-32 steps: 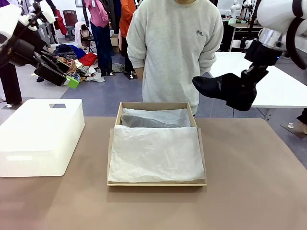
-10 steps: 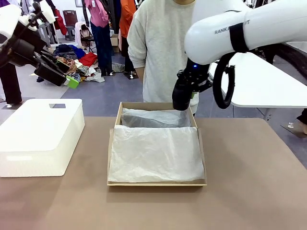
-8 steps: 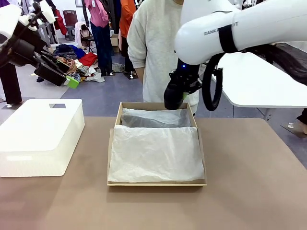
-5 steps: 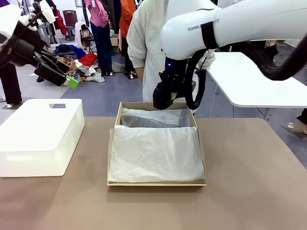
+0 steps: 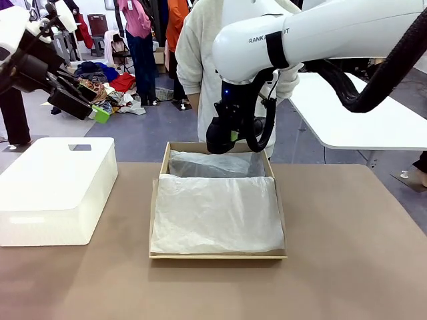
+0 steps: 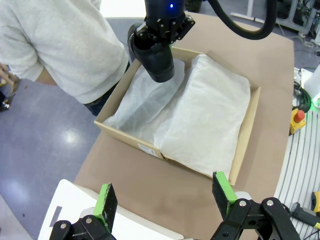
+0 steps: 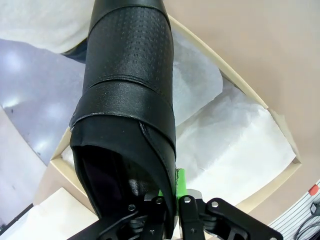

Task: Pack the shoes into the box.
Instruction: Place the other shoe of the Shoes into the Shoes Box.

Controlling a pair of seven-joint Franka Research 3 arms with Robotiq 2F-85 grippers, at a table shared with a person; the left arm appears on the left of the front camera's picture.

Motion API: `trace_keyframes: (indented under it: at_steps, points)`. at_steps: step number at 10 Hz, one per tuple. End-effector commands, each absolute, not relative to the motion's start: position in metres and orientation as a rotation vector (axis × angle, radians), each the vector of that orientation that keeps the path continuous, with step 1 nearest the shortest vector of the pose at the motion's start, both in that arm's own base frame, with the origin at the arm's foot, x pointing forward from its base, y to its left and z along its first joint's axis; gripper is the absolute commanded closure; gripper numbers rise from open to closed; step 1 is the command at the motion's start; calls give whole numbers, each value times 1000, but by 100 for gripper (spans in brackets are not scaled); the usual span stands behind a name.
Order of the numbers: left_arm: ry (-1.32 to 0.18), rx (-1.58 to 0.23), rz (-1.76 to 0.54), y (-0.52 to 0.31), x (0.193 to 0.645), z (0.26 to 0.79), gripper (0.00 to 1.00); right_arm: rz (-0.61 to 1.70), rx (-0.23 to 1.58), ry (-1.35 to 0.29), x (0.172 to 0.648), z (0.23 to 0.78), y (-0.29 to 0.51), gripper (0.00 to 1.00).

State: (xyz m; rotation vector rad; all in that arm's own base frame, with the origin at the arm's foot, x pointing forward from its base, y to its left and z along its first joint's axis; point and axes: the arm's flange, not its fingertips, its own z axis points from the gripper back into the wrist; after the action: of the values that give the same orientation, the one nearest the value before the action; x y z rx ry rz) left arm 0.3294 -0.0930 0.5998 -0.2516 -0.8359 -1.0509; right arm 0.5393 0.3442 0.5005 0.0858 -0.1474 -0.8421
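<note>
One black shoe [image 5: 219, 137] hangs over the far edge of the brown cardboard box [image 5: 154, 220], and my right gripper [image 5: 233, 136] is shut on its rim. In the right wrist view the shoe [image 7: 131, 75] points away from the gripper [image 7: 175, 192] with the box [image 7: 286, 137] below it. White tissue paper [image 5: 217, 213] lines the box. My left gripper [image 5: 93, 107] is raised at the far left, open and holding nothing. From the left wrist, its fingers stand wide apart at the bottom of the view, off to the side of the box [image 6: 245, 135] and the shoe [image 6: 156, 60].
A large white bin [image 5: 53, 190] stands on the brown table left of the box. A person in a grey sweatshirt [image 5: 197, 67] stands just behind the box. A white table [image 5: 363, 117] is at the back right.
My right arm has carried the shoe from the far right leftward, to above the box's far edge. The left arm has not moved.
</note>
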Motion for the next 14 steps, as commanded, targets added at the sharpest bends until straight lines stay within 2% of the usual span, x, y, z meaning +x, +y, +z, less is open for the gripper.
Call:
trace_keyframes:
  at_steps: [1, 4, 11, 14]
  points:
    - [-841, -265, -1062, -92, 330, 600, 0, -842, 95, -157, 535, 505, 339, 100]
    - [-841, -265, -1062, -92, 330, 600, 0, -844, 85, -148, 540, 501, 343, 100]
    - [-841, -265, -1062, -92, 330, 600, 0, -1351, 204, -148, 529, 503, 423, 100]
    - [-841, -265, -1062, -92, 330, 600, 0, -1436, 185, -136, 527, 493, 442, 100]
